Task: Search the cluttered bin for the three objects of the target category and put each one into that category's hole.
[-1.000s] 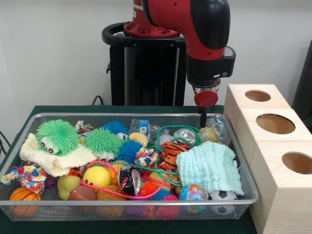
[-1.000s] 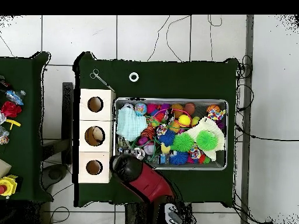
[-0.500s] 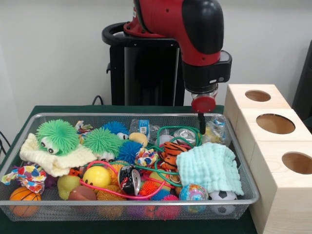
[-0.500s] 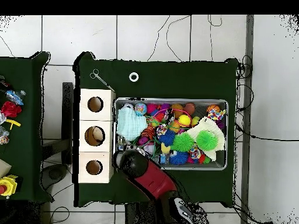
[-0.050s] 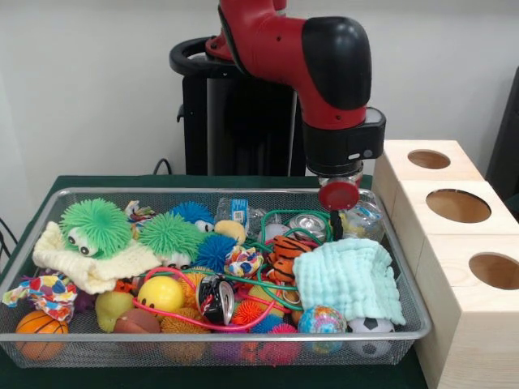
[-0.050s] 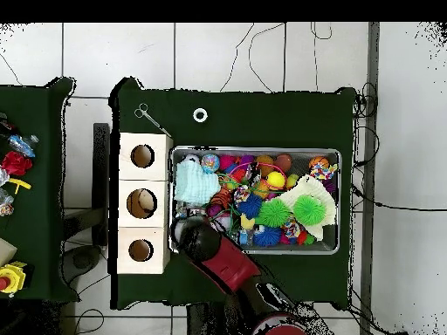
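Whether the jaws are open or closed cannot be told as the gripper (image 5: 336, 220) dips into the wire bin's (image 5: 409, 312) far corner, presumably after the crumpled plastic bottle (image 5: 362, 217) beside it.

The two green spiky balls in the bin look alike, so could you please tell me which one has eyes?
Both do. One sits on the cream cloth at the bin's left end. The other green spiky ball, nearer the middle, shows eyes at its lower edge.

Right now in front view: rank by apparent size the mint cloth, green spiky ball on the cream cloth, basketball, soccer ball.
1. mint cloth
2. green spiky ball on the cream cloth
3. basketball
4. soccer ball, similar to the basketball, both partly hidden, so unsure.
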